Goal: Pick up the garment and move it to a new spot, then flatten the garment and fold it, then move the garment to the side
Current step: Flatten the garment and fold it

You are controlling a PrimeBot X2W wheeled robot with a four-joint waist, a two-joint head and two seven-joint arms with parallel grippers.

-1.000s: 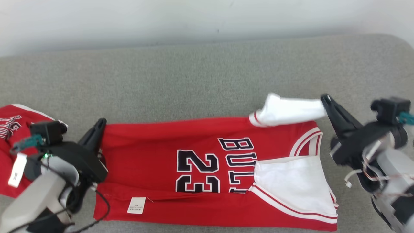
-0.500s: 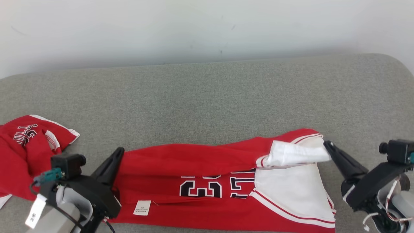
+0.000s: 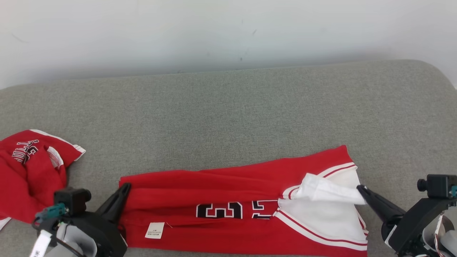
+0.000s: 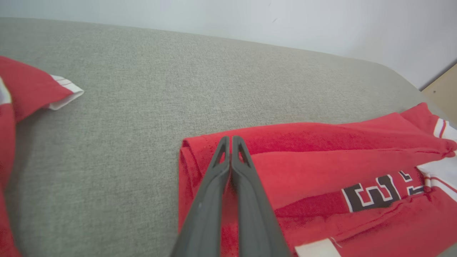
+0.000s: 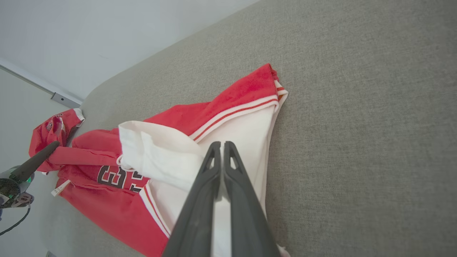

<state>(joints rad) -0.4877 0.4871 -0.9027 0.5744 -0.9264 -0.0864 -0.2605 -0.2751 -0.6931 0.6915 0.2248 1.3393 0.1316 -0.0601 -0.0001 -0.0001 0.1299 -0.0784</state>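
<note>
Left edge of your couch (image 3: pixel 228 107): red shirt (image 3: pixel 28 171), crumpled | your left gripper (image 3: pixel 125 185): pinched together on the jersey's (image 3: pixel 228 178) left end | jersey: folded lengthwise along the couch's front edge | your right gripper (image 3: pixel 359 187): clamped on the jersey's white flap (image 3: pixel 328 187) at its right end

**Operator:** What type of location is this?

**Technician:** An indoor room with soft furnishing. Whether it is a home or a test room cannot be determined.

**Operator:** Which features indicate this?

**Technician:** A broad grey woven-fabric padded surface (image 3: pixel 228 107) with a rounded corner abuts a plain white painted wall (image 3: pixel 228 28). A pale wood-coloured panel (image 4: pixel 446 92) shows beyond its end. A red sleeveless basketball jersey (image 3: pixel 232 200) and a crumpled red jersey (image 3: pixel 28 175) lie on the padding, as at a clothes-folding station.
</note>
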